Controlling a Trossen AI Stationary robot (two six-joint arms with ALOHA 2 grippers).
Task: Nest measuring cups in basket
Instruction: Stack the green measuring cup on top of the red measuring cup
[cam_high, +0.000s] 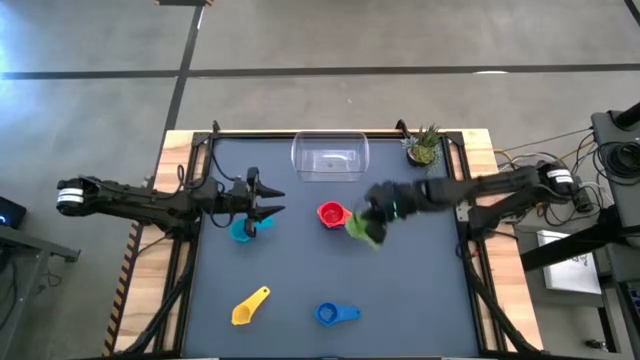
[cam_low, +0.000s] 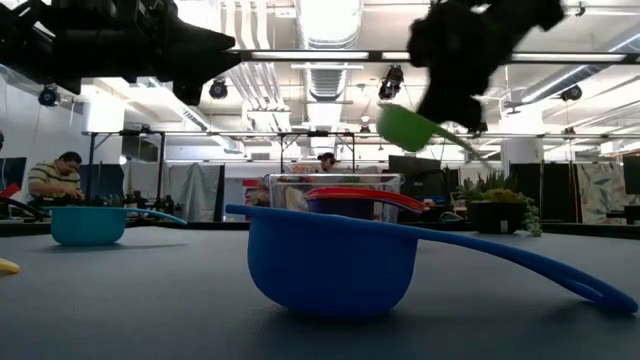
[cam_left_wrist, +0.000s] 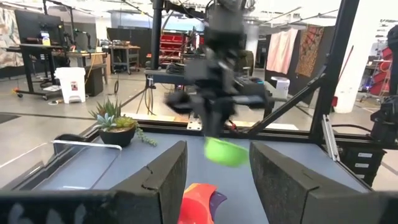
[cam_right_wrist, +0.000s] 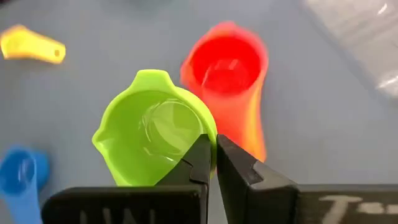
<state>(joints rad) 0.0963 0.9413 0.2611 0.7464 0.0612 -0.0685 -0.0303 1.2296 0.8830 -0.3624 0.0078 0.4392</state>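
My right gripper (cam_high: 375, 214) is shut on the green measuring cup (cam_right_wrist: 149, 130) and holds it in the air beside the red cup (cam_high: 332, 214), which stands on the table in front of the clear basket (cam_high: 330, 158). My left gripper (cam_high: 268, 201) hovers open above the teal cup (cam_high: 243, 230). The yellow cup (cam_high: 250, 306) and the blue cup (cam_high: 335, 314) lie near the table's near edge. In the low view the green cup (cam_low: 415, 128) hangs well above the tabletop. An orange and a purple cup show, nested with the red cup. My right gripper pinches the green cup's wall at the rim (cam_right_wrist: 207, 138), one finger inside the bowl and one outside. The fingers come slanting down from the table's right. The cup is lifted clear and tilted, its open side toward the wrist camera. The fingers hide its handle.
A small potted plant (cam_high: 425, 147) stands at the far right corner, beside the basket. The black frame rails (cam_high: 195, 240) run along the table's sides. People sit in the room beyond the table (cam_low: 55, 180). Open mat lies in the middle between the cups.
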